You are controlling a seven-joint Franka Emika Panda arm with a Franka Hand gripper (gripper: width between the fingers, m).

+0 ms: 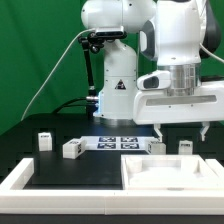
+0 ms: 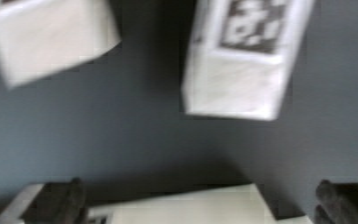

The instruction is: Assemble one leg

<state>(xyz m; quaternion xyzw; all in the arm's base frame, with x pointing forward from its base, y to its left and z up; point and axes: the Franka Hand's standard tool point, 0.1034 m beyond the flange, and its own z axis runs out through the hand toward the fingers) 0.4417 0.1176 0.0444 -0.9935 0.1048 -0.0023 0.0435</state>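
Wide-open tool (image 1: 183, 130) hovers over the dark table (image 1: 60, 165), white stubby tagged plastic leg (image 2: 247, 55) just ahead, apparently lining up.

Blurred leg (image 2: 243, 75) runs off-frame; its tag (image 2: 250, 25) seems unreadable.

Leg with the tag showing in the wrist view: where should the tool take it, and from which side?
Grip the leg across its two long sides, near mid-length, coming down from above. It looks long and narrow, so its width should fit the open tool, and a gap separates it from the other leg, leaving room for a finger.
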